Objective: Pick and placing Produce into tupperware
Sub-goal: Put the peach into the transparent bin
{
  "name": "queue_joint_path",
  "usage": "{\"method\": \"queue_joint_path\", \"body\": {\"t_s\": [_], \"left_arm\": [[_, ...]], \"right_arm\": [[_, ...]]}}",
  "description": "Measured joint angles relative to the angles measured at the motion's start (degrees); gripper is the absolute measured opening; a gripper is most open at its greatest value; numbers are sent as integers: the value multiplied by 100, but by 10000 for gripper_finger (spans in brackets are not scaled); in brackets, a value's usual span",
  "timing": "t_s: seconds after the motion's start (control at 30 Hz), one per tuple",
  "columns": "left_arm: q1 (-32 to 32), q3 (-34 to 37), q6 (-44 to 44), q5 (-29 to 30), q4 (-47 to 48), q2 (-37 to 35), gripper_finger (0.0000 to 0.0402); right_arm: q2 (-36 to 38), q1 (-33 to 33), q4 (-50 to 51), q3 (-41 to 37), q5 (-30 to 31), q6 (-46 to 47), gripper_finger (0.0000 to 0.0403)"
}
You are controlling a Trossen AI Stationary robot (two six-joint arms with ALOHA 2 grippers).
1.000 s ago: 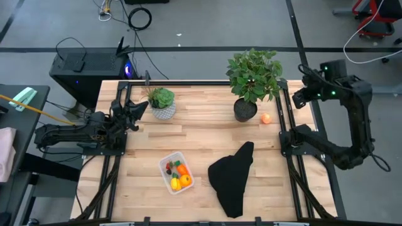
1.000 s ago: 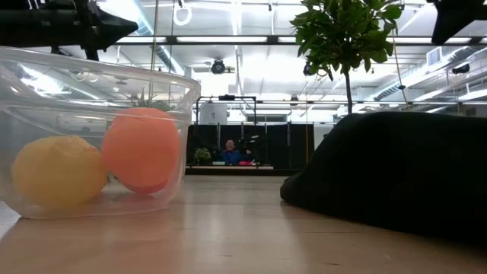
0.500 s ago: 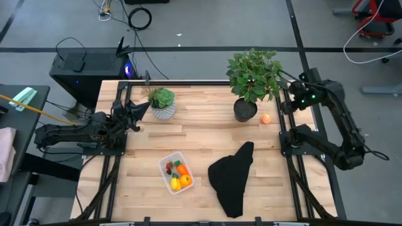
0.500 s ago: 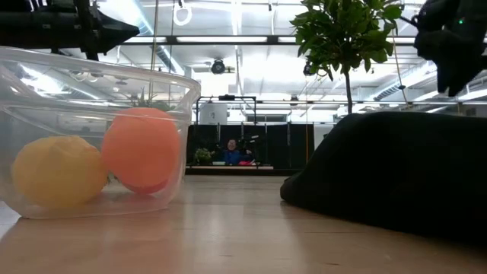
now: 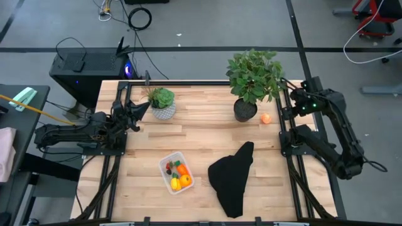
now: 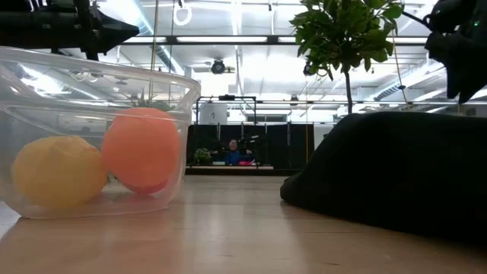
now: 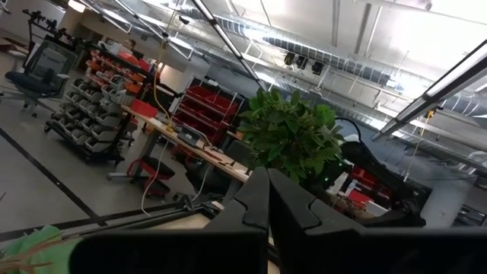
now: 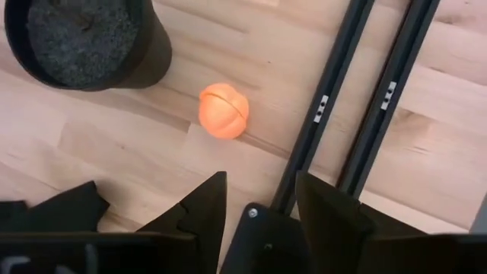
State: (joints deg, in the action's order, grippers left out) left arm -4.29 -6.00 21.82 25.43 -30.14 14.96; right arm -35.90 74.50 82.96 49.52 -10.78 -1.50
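The clear tupperware is seen on the wooden table toward its front, left of a crumpled black cloth, and small produce pieces in yellow, orange and red are held inside it; in the low view a yellow piece and a peach-orange piece are seen through its wall. One orange produce piece is left loose on the table near the right edge, just beside the dark pot of the large leafy plant; in the right wrist view it is seen on the wood between that pot and the black frame rails. The right gripper is held above the table's right edge, near this piece, with its fingers apart and nothing between them. The left gripper is parked at the table's left side near a small potted plant, its fingers brought together.
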Motion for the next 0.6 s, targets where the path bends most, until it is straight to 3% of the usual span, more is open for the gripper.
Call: {"method": "queue_joint_path", "body": {"t_s": [0.33, 0.5, 0.6], "left_arm": [[0, 0, 2, 0, -1, 0, 15], [0, 0, 2, 0, -3, 0, 5], [0, 0, 2, 0, -3, 0, 12]], "right_arm": [[512, 0, 40, 0, -158, 158, 164], [726, -16, 142, 0, -1071, -180, 164], [730, -154, 141, 0, -1146, -331, 164]]}}
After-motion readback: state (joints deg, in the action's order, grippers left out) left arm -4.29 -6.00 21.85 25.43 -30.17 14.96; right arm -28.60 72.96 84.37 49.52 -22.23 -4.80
